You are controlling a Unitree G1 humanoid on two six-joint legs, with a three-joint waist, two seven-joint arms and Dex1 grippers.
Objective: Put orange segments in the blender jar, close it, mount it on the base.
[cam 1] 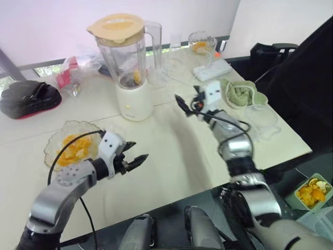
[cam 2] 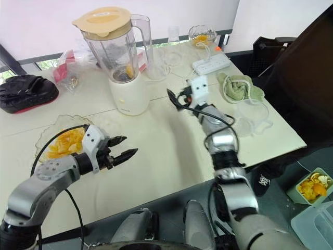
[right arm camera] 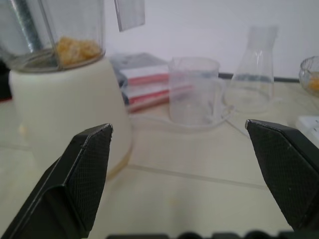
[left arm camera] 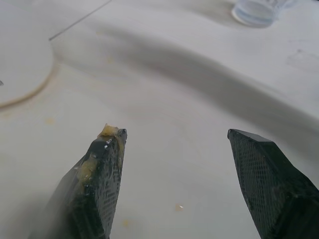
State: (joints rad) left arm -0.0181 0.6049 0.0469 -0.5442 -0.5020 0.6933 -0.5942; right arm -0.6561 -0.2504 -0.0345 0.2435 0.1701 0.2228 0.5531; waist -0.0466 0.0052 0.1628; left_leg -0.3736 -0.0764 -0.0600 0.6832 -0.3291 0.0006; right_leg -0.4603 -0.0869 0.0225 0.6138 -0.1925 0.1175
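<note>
White table [cam 1: 171, 151], contents: blender jar [cam 1: 125, 62], peach lid [cam 1: 115, 26] on, seated on cream base [cam 1: 134, 101], orange pieces at its bottom. Glass dish [cam 1: 78, 125] of orange segments [cam 1: 72, 148], left side. Left gripper [cam 1: 139, 149], fingers parted, just beside the dish. Right gripper [cam 1: 185, 100], raised to the right of the base. Power strip [cam 1: 212, 69], green cloth [cam 1: 240, 92] and black bag [cam 1: 28, 97] toward the rear.

Bright diffuse daylight, soft broad shadows on the pale table [cam 1: 171, 156]

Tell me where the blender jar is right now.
In the left eye view the blender jar stands lidded on its white base, ahead of the left gripper and to the robot's left of the right gripper.
</note>
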